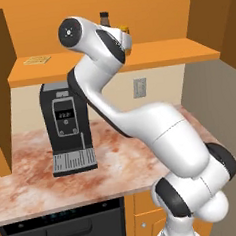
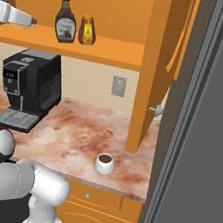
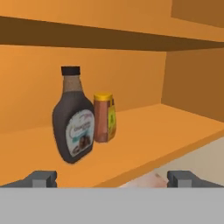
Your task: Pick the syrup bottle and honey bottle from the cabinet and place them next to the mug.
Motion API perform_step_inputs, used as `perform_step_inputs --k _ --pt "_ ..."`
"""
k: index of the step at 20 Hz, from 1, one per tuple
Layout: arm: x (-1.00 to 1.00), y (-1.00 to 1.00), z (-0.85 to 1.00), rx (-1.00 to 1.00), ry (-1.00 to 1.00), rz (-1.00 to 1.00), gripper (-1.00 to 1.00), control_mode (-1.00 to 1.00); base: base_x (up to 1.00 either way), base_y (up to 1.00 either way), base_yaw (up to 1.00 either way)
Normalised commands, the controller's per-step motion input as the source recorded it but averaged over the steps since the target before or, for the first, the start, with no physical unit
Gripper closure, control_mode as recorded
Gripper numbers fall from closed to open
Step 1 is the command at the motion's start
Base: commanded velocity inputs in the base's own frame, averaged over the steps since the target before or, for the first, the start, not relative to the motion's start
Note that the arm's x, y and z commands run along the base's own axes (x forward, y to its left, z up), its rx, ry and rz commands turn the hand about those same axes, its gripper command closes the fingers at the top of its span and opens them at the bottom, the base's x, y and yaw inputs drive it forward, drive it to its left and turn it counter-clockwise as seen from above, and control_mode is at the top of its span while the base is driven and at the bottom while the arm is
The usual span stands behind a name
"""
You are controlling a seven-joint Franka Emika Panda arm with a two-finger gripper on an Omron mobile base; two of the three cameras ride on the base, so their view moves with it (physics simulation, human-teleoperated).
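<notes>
Nothing is moved yet — syrup bottle [image 3: 74, 122] and honey bottle [image 3: 105, 117] are seen on the cabinet [image 2: 117, 51] shelf, jaws apart and empty, mug [image 2: 104, 163] alone on the counter [image 2: 75, 133].

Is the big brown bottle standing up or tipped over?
Standing up. The syrup bottle sits on its base on the shelf, cap on top.

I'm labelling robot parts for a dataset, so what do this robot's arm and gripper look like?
The arm is glossy white, built of thick rounded segments with dark, nearly black bands at the joints. A round dark cap with a small centre mark closes its upper joint. No loose cables show. In the hand view the gripper ends in two small, blocky dark grey fingertips.
</notes>
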Motion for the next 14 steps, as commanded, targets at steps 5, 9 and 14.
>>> perform_step_inputs --k 5,9,14 --pt "0.41 0.00 0.00 0.00 0.00 0.00 -1.00 -1.00 0.00 0.00 0.00" --pt "0.44 0.00 0.00 0.00 0.07 0.00 -1.00 -1.00 0.00 0.00 0.00" --pt "0.18 0.00 0.00 0.00 0.16 0.00 -1.00 -1.00 0.00 0.00 0.00"
